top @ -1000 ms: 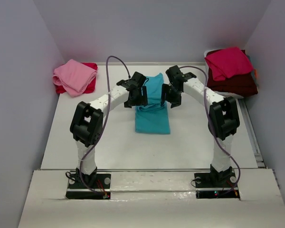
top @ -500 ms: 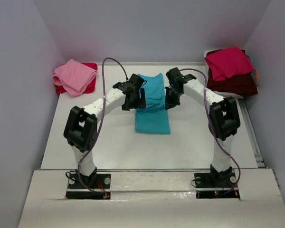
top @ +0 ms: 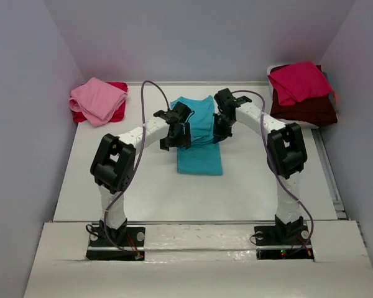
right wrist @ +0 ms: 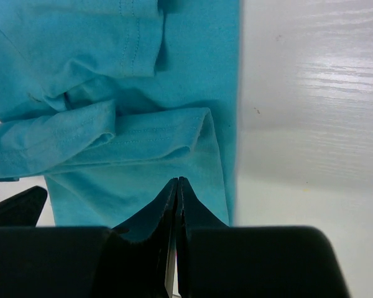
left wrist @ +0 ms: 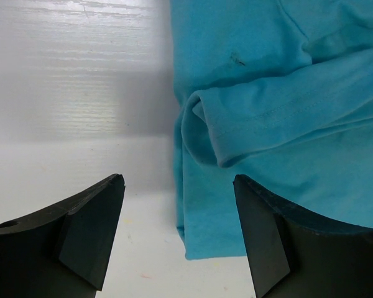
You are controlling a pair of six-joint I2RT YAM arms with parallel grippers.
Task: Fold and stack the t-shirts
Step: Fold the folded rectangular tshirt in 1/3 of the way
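The turquoise t-shirt [top: 199,149] lies partly folded in a long strip at the middle of the table, its sleeves bunched across it [left wrist: 267,93] [right wrist: 112,81]. My left gripper [top: 176,133] hangs open at the shirt's left edge, and in the left wrist view the gripper [left wrist: 177,179] straddles that edge with nothing pinched. My right gripper [top: 219,129] sits at the shirt's right side. Its jaws [right wrist: 177,180] are shut tight above the cloth, and no fabric shows between them.
A pink t-shirt [top: 98,99] lies folded on a red one [top: 119,110] at the back left. At the back right a crimson t-shirt [top: 298,81] rests on a dark maroon one [top: 312,112]. Walls enclose the table on three sides.
My right gripper has gone from open to shut and shifted slightly left over the shirt's right side. My left gripper stayed open and moved a little along the left edge.
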